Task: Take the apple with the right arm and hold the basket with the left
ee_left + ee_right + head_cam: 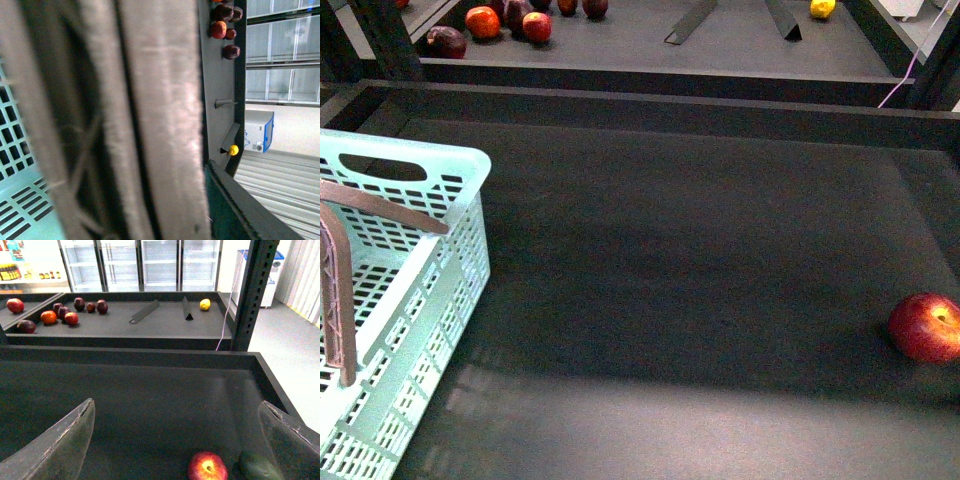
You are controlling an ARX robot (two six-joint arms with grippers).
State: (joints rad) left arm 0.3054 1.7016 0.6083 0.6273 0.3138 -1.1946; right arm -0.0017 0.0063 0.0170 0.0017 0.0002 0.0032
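Basket (440,260) of pale green mesh, left gripper (395,300) at its brown handles, grip impossible to tell, apple (926,327) on dark table (670,250) well right of basket, right gripper (176,405) spread wide near apple

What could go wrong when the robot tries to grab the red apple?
The apple is round and lies loose on the dark tray, so a finger of the open right gripper could bump it and make it roll. A dark green thing lies right beside it and might get pinched too. If the left gripper has no firm hold on the basket, the basket may slide.
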